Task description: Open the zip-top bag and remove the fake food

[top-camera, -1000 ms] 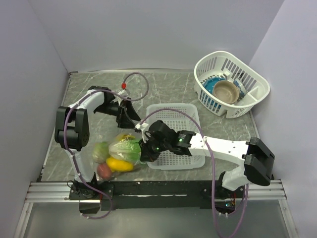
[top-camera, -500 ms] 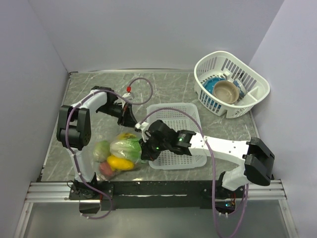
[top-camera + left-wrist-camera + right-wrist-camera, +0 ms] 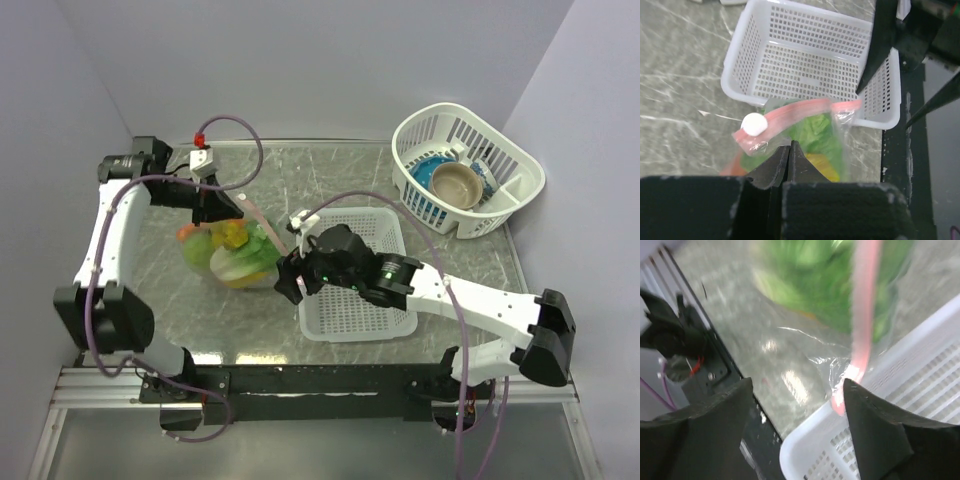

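Left claw (image 3: pixel 790 145) clamps the zip-top bag (image 3: pixel 240 258), zip strip (image 3: pixel 801 109) slanting toward the spread right claw (image 3: pixel 797 390).

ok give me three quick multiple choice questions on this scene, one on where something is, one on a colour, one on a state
1. Where are the bowls?
A on the floor
B stacked on a shelf
C in the white basket

2. What colour is the zip strip of the zip-top bag?
A pink
B blue
C black

3. How does the left gripper stand?
A wide open, clear of the bag
B shut on the bag
C in no view at all

Answers:
1 C, both bowls sit inside the basket at the far right.
2 A, the left wrist view shows a pink strip carrying a white slider.
3 B, its fingers are pinched together on the bag's plastic just below the strip.
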Motion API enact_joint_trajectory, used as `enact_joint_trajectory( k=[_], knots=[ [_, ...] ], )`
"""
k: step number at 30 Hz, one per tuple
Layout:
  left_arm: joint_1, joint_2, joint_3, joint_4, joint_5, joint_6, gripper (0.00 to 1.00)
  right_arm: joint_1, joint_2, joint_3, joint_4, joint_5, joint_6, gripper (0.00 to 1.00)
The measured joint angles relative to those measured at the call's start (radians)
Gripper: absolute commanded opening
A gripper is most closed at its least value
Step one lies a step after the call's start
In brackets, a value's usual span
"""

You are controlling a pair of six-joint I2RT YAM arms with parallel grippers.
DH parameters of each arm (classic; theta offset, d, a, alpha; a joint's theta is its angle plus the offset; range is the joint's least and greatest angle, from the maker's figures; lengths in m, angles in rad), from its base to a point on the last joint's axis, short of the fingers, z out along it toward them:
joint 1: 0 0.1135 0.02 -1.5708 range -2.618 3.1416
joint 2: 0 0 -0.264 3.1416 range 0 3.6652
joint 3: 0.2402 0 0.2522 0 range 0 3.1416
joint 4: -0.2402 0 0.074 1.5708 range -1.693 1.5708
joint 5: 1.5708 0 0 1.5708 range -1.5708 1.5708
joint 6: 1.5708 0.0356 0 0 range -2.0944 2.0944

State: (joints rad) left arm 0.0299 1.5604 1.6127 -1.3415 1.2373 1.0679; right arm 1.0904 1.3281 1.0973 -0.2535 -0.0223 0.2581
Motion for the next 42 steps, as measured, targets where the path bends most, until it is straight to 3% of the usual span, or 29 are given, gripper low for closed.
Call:
enact_joint_trajectory(
  k=[4,11,16,29,35,37,39,42],
  knots=[
    [-0.003,-0.113,-0.02,-0.002,-0.016,-0.005,0.01,0.0,-0.042,0.05,0.04,0.024,-0.046,0.91],
    [-0.005,-0.18,-0.087,-0.006,-0.049,-0.02,0.01,-0.091,-0.078,0.097,0.177,-0.103,-0.14,0.86],
    [-0.005,-0.204,-0.102,-0.011,-0.058,-0.042,0.01,-0.199,-0.028,0.109,0.294,-0.275,-0.095,0.76],
    [-0.018,-0.27,-0.129,-0.016,-0.049,-0.045,0.01,-0.267,0.241,0.163,0.566,-0.592,0.206,0.54],
    [-0.018,-0.27,-0.163,-0.014,-0.05,-0.042,0.01,-0.282,0.285,0.197,0.674,-0.66,0.309,0.33],
    [-0.019,-0.27,-0.167,-0.014,-0.049,-0.042,0.01,-0.282,0.288,0.197,0.687,-0.674,0.33,0.39],
    [-0.019,-0.27,-0.167,-0.013,-0.05,-0.042,0.01,-0.282,0.291,0.197,0.698,-0.685,0.348,0.55],
    [-0.019,-0.27,-0.167,-0.014,-0.05,-0.04,0.01,-0.282,0.292,0.197,0.693,-0.694,0.354,0.61]
  ],
)
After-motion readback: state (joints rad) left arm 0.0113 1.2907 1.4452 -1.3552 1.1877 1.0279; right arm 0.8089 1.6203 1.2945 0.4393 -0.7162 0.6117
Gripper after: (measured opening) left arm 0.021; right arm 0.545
